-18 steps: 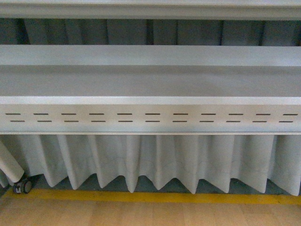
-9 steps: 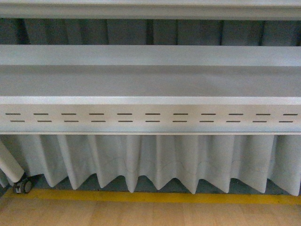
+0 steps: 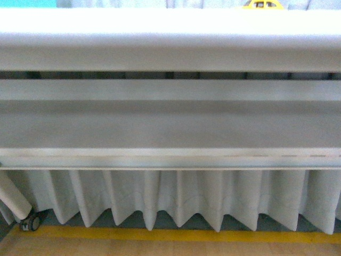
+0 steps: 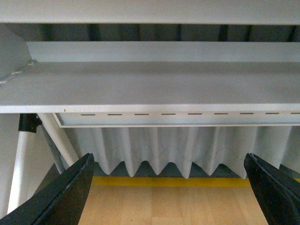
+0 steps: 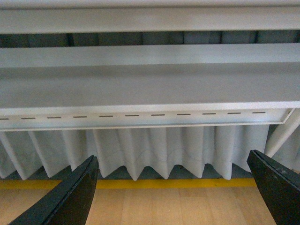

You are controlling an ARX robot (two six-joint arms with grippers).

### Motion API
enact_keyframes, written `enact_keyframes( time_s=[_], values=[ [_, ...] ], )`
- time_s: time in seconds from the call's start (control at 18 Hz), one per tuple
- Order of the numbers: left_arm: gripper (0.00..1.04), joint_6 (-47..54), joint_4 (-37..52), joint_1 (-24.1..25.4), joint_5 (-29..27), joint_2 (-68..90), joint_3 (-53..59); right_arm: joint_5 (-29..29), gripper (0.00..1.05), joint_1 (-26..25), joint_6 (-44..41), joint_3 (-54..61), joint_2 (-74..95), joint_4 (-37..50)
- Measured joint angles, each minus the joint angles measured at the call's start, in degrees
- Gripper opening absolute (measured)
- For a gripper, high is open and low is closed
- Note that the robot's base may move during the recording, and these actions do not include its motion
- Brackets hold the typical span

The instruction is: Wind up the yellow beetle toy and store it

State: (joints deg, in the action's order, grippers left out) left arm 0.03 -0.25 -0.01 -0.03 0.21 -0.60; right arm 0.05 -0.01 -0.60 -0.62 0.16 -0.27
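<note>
Only the roof of the yellow beetle toy shows, a sliver at the very top edge of the front view, right of centre, on top of the white table. Neither arm appears in the front view. My left gripper is open, its black fingertips wide apart with only floor between them. My right gripper is open too, its fingers spread and holding nothing. Both wrist views face the table's underside from low down and show no toy.
Under the tabletop run a grey shelf beam and a slotted rail. A pleated white curtain hangs behind, above a yellow floor line and wood floor. A white table leg with a caster stands at lower left.
The front view has shifted upward: the table's front edge and the toy's yellow roof have come into view, and the slotted rail has dropped lower and blurred.
</note>
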Motion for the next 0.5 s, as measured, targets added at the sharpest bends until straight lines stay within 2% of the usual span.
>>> enact_keyframes(
  time_s=[0.5],
  values=[
    [0.98,0.02,0.07,0.0,0.0,0.0,0.0,-0.04,0.98,0.0,0.0,0.0,0.02,0.04]
  ],
)
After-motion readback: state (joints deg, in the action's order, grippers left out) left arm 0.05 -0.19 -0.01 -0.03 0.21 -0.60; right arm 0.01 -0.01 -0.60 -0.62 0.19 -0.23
